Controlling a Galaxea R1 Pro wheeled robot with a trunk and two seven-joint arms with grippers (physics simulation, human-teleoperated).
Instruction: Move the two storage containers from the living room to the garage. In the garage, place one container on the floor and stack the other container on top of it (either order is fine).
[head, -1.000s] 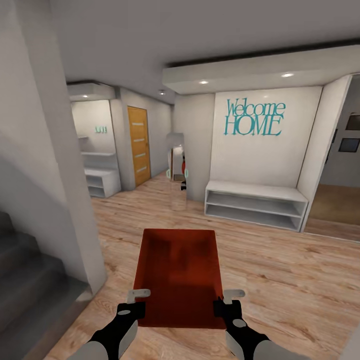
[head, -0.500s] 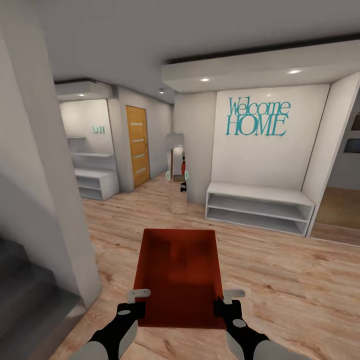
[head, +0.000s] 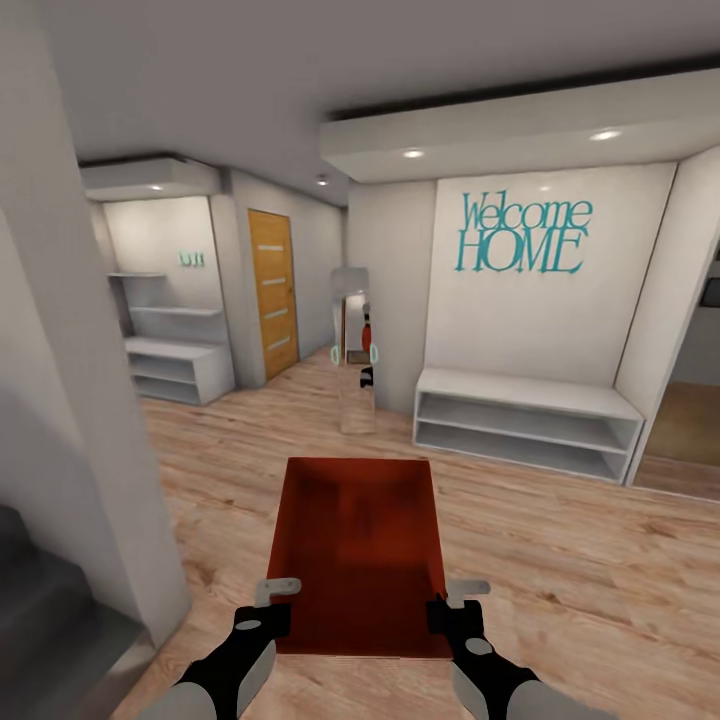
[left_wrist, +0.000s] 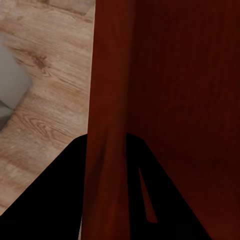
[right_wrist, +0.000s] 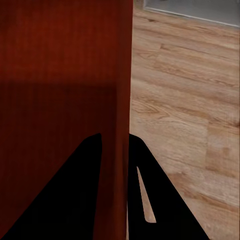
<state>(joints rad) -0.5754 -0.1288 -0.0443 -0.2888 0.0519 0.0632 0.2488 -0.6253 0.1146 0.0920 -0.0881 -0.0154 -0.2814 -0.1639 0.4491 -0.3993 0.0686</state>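
An orange-red storage container (head: 358, 555), open-topped with nothing seen inside, is held level above the light wood-plank floor (head: 560, 560) in front of the robot, its left wall clamped by the left gripper (head: 268, 610) and its right wall by the right gripper (head: 452, 608).

One storage container (head: 357, 555), an orange-red rectangular bin without a lid, is held level above the light wood-plank floor (head: 560, 560), its long axis pointing away from the robot. Its walls taper slightly toward a darker, shadowed bottom. The left gripper (head: 272, 608) clamps its near left wall and the right gripper (head: 447, 606) its near right wall, one finger inside and one outside each.
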